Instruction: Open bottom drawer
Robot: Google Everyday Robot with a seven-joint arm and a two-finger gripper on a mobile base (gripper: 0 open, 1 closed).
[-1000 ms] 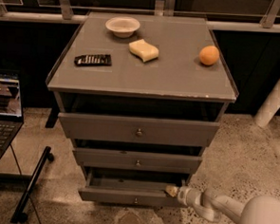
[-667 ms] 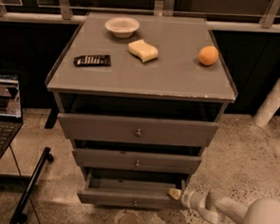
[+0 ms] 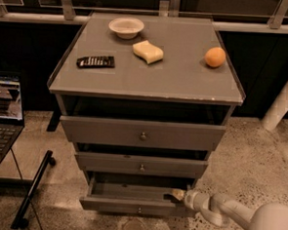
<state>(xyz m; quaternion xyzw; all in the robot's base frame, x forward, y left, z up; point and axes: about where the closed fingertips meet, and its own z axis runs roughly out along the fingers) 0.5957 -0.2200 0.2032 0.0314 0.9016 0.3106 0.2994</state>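
The grey cabinet has three drawers. The bottom drawer (image 3: 128, 205) is the slimmest, with a tiny round knob at the middle of its front, and it stands pulled out past the two above it, its inside showing. My gripper (image 3: 177, 195) reaches in from the lower right on a white arm. Its tip sits at the right end of the bottom drawer, at the top edge of the drawer front. The middle drawer (image 3: 141, 164) and the top drawer (image 3: 143, 133) stand slightly out too.
On the cabinet top (image 3: 185, 80) lie a white bowl (image 3: 126, 27), a yellow sponge (image 3: 148, 52), an orange (image 3: 215, 57) and a black remote (image 3: 95, 61). A laptop (image 3: 2, 113) sits at the left on a stand with a black leg (image 3: 32, 190). A white pole (image 3: 284, 98) stands at the right.
The bottom drawer has come a little further out toward me, and my gripper is about where it was, at its right end.
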